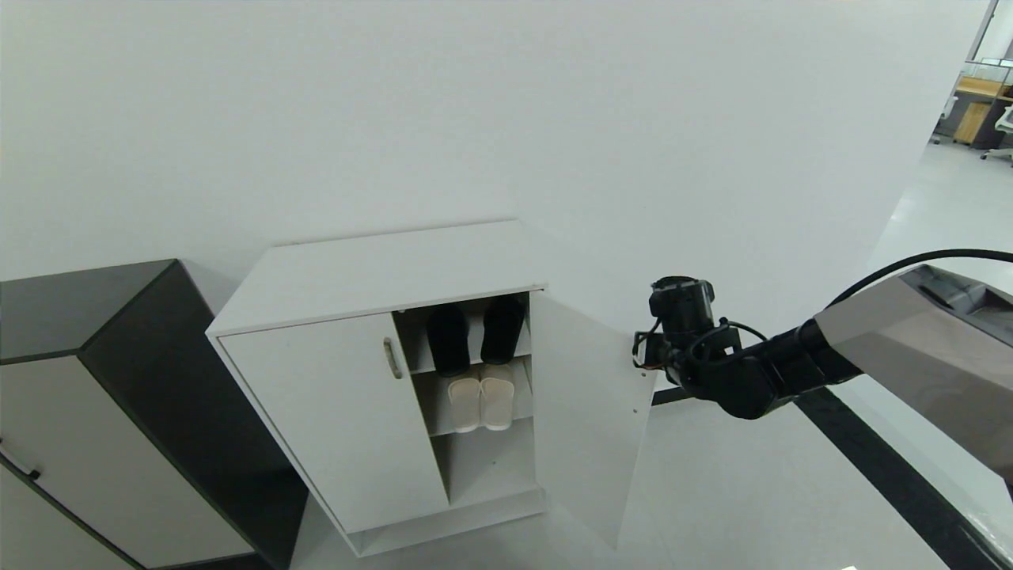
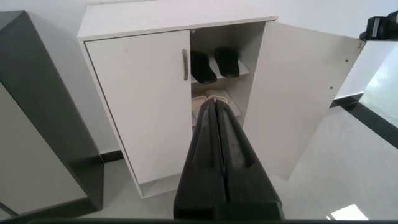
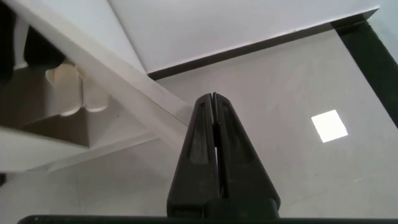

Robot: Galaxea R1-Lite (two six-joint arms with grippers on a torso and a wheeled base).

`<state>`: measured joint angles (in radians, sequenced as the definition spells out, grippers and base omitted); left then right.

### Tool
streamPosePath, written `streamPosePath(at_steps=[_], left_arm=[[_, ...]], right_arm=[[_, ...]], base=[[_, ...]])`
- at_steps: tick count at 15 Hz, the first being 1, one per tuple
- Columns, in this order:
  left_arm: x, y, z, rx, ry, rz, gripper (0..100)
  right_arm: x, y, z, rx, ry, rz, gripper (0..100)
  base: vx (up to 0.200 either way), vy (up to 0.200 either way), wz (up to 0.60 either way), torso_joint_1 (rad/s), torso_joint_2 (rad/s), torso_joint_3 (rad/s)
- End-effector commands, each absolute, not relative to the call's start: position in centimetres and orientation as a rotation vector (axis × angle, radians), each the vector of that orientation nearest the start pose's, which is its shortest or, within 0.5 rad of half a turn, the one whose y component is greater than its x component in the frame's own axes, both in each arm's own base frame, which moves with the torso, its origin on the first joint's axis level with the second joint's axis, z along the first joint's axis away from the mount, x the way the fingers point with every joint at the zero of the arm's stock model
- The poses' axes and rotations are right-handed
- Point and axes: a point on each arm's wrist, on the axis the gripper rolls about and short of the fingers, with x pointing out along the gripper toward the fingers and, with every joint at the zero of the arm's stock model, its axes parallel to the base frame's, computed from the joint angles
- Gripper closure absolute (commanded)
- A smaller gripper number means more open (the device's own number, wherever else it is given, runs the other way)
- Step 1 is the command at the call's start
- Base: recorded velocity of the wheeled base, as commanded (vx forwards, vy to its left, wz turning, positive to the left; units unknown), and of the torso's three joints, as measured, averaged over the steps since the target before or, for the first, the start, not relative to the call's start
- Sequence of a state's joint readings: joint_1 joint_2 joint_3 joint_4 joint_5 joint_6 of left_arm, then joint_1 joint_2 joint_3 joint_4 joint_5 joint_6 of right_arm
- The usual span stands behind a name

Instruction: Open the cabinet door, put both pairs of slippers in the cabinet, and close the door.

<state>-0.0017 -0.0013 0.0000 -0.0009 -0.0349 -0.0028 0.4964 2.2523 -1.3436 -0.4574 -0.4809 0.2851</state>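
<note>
Black slippers (image 1: 449,340) above white slippers (image 1: 464,400), door (image 1: 589,412) open; wrist views: left end effector (image 2: 216,106), right end effector (image 3: 214,99) closed.

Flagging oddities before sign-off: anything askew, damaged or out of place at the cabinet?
Nothing stands out. The black slippers sit paired on the upper shelf, the white slippers on the shelf below; the right door stands open.

The right arm (image 1: 760,372) stretches in from the right with its forearm roughly level and its wrist turned left, the right claw (image 3: 214,98) has both fingers pressed together, and the left claw (image 2: 216,106), likewise clamped tight, points toward the far side.
</note>
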Motion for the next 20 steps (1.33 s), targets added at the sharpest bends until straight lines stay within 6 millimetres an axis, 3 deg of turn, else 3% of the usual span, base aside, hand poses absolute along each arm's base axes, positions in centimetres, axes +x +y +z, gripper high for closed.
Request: streamPosePath(at_steps=[1, 5, 7, 11, 14, 17, 20], left_arm=[[-2.3, -0.1, 7.6, -0.003, -0.001, -0.037, 100], [-2.3, -0.1, 7.6, -0.005, -0.001, -0.037, 100], [-2.3, -0.1, 7.6, -0.005, -0.001, -0.037, 100], [-2.3, -0.1, 7.6, -0.005, -0.001, -0.037, 100], [-2.3, -0.1, 7.6, -0.005, -0.001, -0.037, 100], [-2.3, -0.1, 7.6, -0.003, -0.001, -0.037, 100], [-2.3, -0.1, 7.6, -0.003, -0.001, -0.037, 100]], right_arm=[[37.2, 21.9, 11.5, 0.066, 0.383, 0.018, 100], [32.3, 24.8, 13.0, 0.046, 0.382, 0.14, 100], [31.1, 25.1, 13.5, 0.043, 0.38, 0.163, 100], [33.4, 24.0, 11.7, 0.032, 0.406, 0.103, 100], [34.5, 24.2, 9.9, 0.017, 0.433, 0.088, 100], [34.1, 25.8, 8.7, 0.011, 0.441, 0.125, 100], [32.2, 28.0, 8.5, 0.048, 0.445, 0.185, 100]], base=[[0.0, 0.0, 0.0, 0.0, 0.0, 0.0], [0.0, 0.0, 0.0, 0.0, 0.0, 0.0], [0.0, 0.0, 0.0, 0.0, 0.0, 0.0], [0.0, 0.0, 0.0, 0.0, 0.0, 0.0], [0.0, 0.0, 0.0, 0.0, 0.0, 0.0], [0.0, 0.0, 0.0, 0.0, 0.0, 0.0], [0.0, 0.0, 0.0, 0.0, 0.0, 0.0]])
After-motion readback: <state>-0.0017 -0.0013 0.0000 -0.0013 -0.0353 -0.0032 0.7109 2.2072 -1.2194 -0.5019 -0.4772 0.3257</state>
